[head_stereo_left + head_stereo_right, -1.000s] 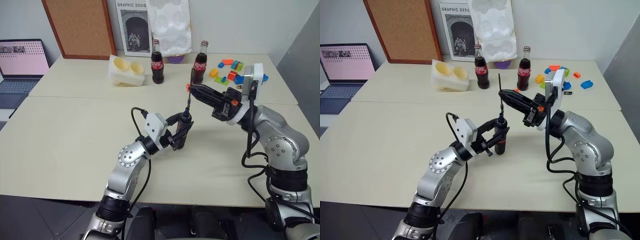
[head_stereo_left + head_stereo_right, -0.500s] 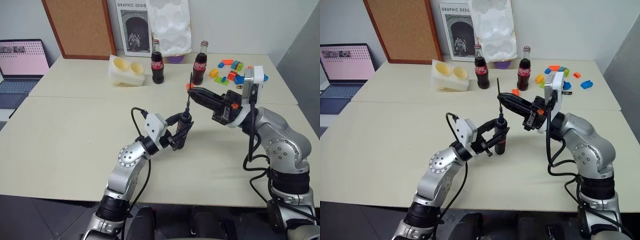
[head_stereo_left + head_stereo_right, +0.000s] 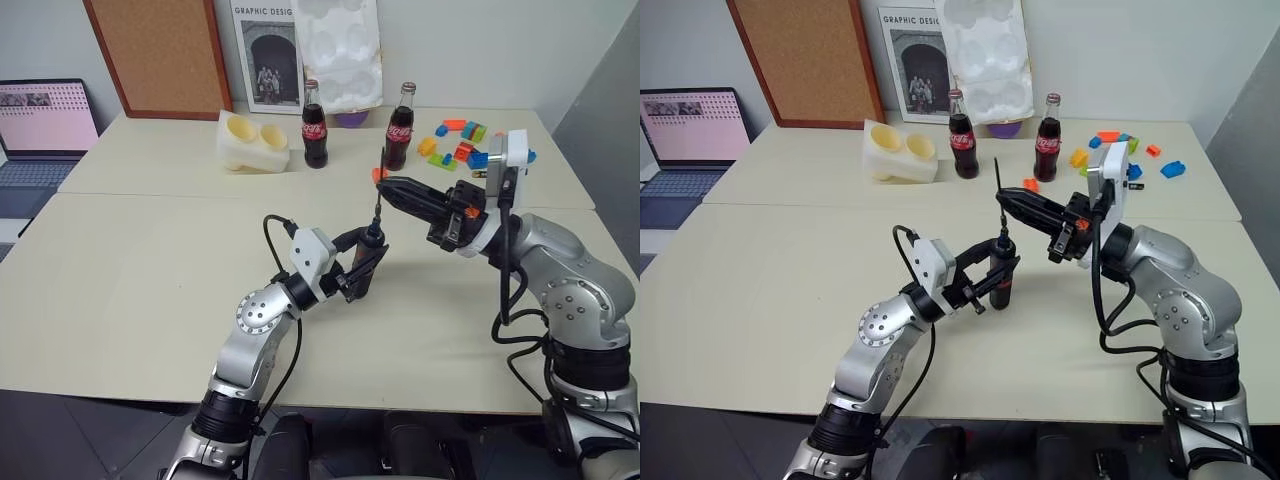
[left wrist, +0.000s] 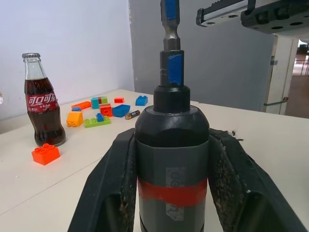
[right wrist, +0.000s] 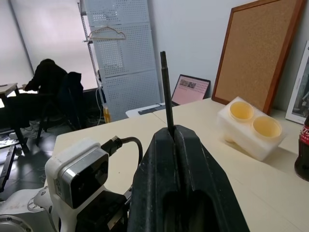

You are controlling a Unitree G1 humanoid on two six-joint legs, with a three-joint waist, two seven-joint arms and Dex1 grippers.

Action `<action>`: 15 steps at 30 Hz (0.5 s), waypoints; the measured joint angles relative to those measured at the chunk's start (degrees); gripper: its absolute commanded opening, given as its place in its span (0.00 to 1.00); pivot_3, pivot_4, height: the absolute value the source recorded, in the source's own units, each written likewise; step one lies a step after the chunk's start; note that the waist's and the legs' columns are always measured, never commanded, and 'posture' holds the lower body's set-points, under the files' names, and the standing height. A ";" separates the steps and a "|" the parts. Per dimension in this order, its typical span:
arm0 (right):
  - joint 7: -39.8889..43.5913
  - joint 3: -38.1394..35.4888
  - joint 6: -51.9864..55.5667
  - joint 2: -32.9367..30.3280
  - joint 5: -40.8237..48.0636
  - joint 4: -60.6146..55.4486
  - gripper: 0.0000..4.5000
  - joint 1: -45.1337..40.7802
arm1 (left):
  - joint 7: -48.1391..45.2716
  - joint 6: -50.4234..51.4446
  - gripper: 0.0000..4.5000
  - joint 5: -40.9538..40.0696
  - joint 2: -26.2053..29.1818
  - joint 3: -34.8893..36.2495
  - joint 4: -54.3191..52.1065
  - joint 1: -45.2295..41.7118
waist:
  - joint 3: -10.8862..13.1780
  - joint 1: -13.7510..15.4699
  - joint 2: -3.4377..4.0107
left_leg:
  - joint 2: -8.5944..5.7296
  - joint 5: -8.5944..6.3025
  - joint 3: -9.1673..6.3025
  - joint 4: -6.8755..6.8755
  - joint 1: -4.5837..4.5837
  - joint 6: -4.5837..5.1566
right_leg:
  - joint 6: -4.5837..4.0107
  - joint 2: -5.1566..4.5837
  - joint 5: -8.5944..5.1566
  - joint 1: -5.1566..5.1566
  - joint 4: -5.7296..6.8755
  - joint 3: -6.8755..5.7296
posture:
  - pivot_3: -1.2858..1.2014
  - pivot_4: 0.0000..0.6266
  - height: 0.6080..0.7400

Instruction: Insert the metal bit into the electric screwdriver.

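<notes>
Since a second ago, almost nothing has shifted: both my arms hold their places above the table (image 3: 150, 280). My left gripper (image 3: 362, 262) is clamped on the electric screwdriver (image 3: 365, 262), standing upright with its tip up. My right gripper (image 3: 385, 184) is pinched tight on the metal bit (image 3: 378, 192), which hangs vertically with its lower end in the screwdriver's tip. Two cola bottles (image 3: 315, 125) stand well behind.

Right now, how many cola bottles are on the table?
2. One cola bottle stands at the back of the table beside the cream foam block; the other cola bottle stands further right, near the toy bricks. None looks hidden.
</notes>
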 measured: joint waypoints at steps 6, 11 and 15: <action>-0.13 -0.68 -0.02 -0.26 0.36 -0.64 0.00 1.23 | 0.07 -0.01 0.37 0.00 -0.18 0.08 0.27 -0.10 | -0.01 0.00 0.00 | 0.00 0.00 0.01 0.00 0.03 0.00 | 0.00 0.00 0.00 0.04 0.00 0.01 | 0.52 0.24 1.00; -0.46 -0.77 0.43 -0.27 1.17 -0.76 0.00 1.44 | 0.00 -0.01 0.37 -0.19 0.21 0.19 0.27 -0.09 | -0.01 0.00 0.00 | 0.01 0.00 0.00 0.00 0.05 0.00 | -0.01 0.00 -0.01 0.04 -0.01 0.00 | 0.52 0.24 1.00; -0.50 -0.76 0.68 -0.62 1.65 -0.87 0.00 1.44 | -0.18 -0.10 0.37 -0.28 0.55 0.19 0.26 -0.08 | -0.01 0.00 0.00 | 0.01 0.00 0.01 0.00 0.04 0.00 | -0.01 0.00 -0.01 0.04 -0.02 0.01 | 0.52 0.24 1.00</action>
